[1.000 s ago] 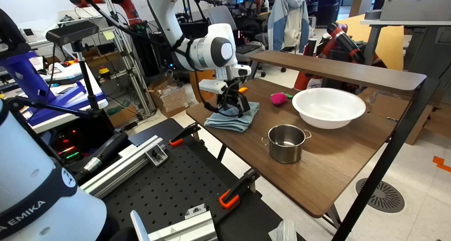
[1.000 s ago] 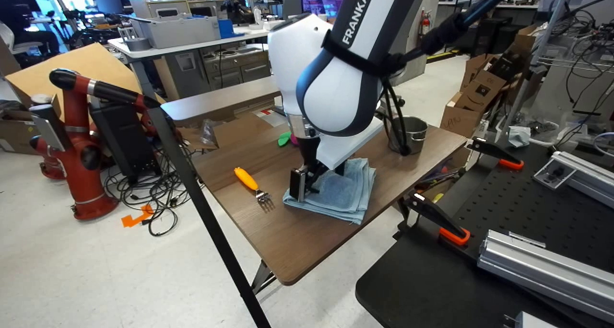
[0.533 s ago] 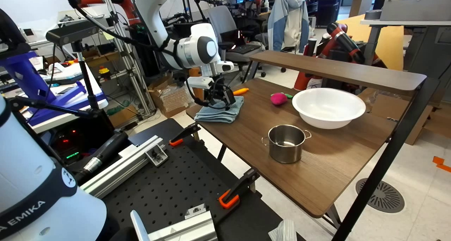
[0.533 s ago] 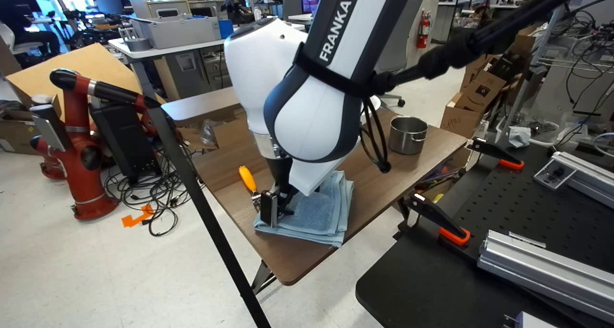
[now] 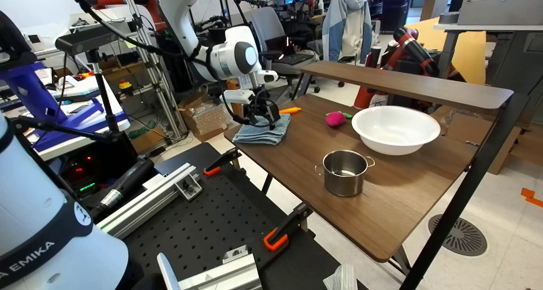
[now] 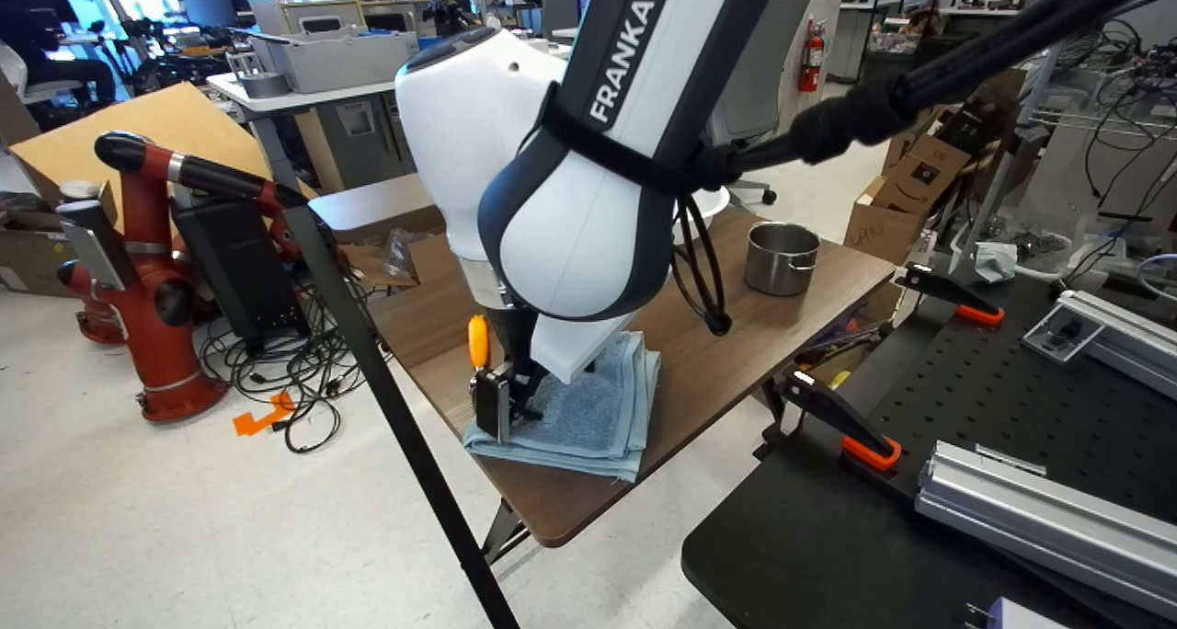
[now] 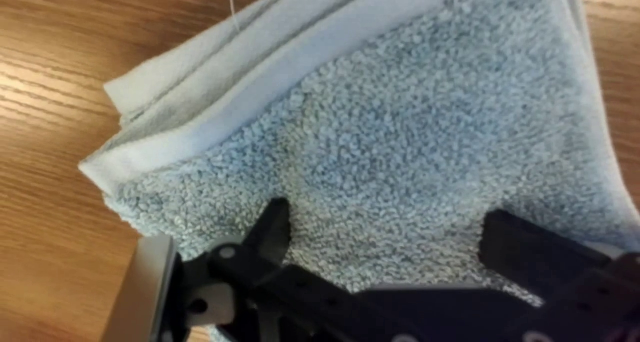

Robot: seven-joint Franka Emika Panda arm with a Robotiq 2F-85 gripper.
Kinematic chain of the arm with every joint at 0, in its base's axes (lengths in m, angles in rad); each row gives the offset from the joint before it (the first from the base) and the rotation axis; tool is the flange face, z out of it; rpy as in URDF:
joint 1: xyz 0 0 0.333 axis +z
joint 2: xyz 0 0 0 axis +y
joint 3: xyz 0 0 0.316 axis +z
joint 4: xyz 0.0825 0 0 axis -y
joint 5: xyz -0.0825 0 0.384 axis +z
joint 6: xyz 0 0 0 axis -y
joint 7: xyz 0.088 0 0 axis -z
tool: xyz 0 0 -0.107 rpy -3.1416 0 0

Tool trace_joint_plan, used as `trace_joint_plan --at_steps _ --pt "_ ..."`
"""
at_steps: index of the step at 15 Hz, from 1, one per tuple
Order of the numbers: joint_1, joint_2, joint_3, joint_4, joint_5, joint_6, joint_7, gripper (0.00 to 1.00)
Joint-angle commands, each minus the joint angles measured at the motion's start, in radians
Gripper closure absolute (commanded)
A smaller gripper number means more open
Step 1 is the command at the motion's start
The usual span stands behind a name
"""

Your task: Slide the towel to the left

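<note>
Ext. view: "FRANKA" arm abv. towel

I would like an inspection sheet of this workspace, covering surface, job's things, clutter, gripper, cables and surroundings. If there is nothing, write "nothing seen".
Surface: brown table, raised shelf along one side.
Job's things: folded blue-green towel, near the table's end.
Clutter: white bowl, metal pot, pink object; orange handle by the towel, other end mostly hidden.
Gripper: open, fingers apart at the towel; pressing or not, cannot tell.
Cables: thick black cable attached to the arm; tangled cables on the floor.
Surroundings: black perforated board, red robot arm.
</note>
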Motion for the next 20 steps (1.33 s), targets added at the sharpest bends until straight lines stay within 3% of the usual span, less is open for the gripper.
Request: trace_joint_plan --at_steps 1,8,13,14,20 --pt "0.01 -0.028 -0.017 -0.018 -0.012 0.009 0.033 0.0" --pt "0.008 -0.239 -0.014 -0.225 -0.007 0.121 0.1 0.0" --pt "-0.041 -0.415 0.027 -0.392 0.029 0.177 0.101 0.0" --pt "-0.024 -0.354 0.013 -0.318 -0.005 0.134 0.109 0.0" --pt "-0.04 -0.411 0.025 -0.377 -0.008 0.136 0.114 0.0"
